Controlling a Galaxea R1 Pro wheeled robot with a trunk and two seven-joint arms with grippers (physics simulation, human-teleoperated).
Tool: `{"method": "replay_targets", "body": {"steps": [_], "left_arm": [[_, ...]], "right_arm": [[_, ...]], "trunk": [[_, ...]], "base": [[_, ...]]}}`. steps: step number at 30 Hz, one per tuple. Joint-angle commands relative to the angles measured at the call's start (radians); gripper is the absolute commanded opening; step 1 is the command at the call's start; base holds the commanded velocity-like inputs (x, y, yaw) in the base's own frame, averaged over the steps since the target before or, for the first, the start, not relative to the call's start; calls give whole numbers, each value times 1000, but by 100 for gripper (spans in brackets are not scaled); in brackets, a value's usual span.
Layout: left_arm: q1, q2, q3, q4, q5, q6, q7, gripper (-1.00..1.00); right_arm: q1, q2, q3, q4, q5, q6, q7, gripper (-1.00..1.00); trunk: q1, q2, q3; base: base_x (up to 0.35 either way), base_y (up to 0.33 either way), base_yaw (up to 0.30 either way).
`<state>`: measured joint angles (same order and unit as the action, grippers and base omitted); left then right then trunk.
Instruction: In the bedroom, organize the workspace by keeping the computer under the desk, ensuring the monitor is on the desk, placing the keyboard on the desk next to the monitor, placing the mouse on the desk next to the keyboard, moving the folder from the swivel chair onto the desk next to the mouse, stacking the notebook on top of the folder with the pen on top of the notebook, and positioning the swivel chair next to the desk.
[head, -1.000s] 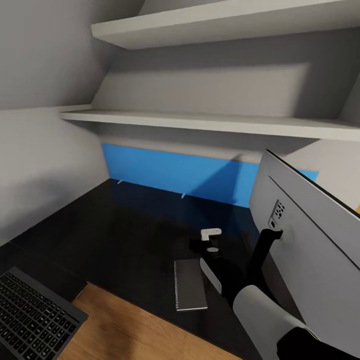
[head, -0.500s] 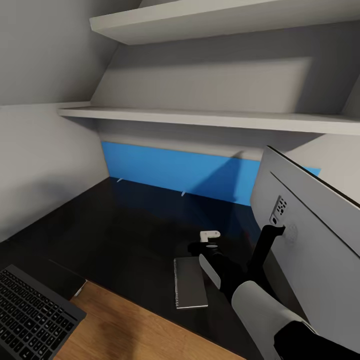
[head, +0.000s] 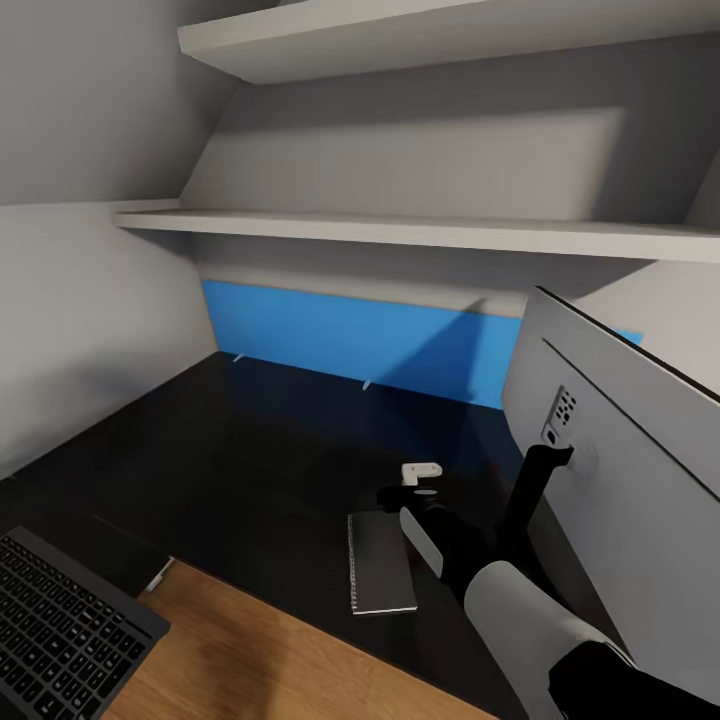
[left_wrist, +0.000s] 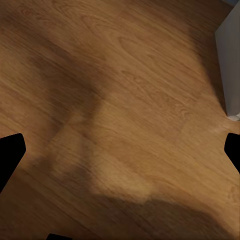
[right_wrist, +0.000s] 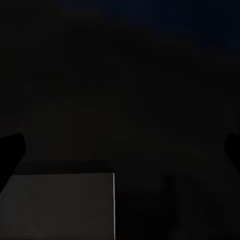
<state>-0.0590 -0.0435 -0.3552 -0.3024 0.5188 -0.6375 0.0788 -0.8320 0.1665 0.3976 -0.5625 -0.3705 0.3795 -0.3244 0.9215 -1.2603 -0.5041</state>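
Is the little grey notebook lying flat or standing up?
Lying flat. The thin grey spiral-edged notebook rests closed, cover up, on the glossy black desk, near its front edge, beside the right arm's pincer.

The desk is glossy black. Behind it runs a bright blue panel under pale grey-white shelves. The notebook has a grey cover with a thin pale border and a pale spiral edge. The monitor shows a silver-grey back on a black neck. The keyboard has dark grey keys. The floor is warm brown wood grain.
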Motion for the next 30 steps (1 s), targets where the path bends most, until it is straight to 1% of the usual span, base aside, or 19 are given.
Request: {"method": "replay_targets", "body": {"steps": [1,15,30], "left_arm": [[-1,0,-8,0,3,-4,8,100],[-1,0,-8,0,3,-8,1,100],[-1,0,-8,0,2,-7,1,100]], "right_arm": [[-1,-1,6,-1,-11,4,-10,100],[-1,-2,6,1,-11,15,-9,100],[-1,-2,4,0,-11,16,-10,100]], "trunk": [[0,-1,-1],[0,-1,-1],[57,-106,-48]], "base": [[0,0,0],[0,0,0],[0,0,0]]}}
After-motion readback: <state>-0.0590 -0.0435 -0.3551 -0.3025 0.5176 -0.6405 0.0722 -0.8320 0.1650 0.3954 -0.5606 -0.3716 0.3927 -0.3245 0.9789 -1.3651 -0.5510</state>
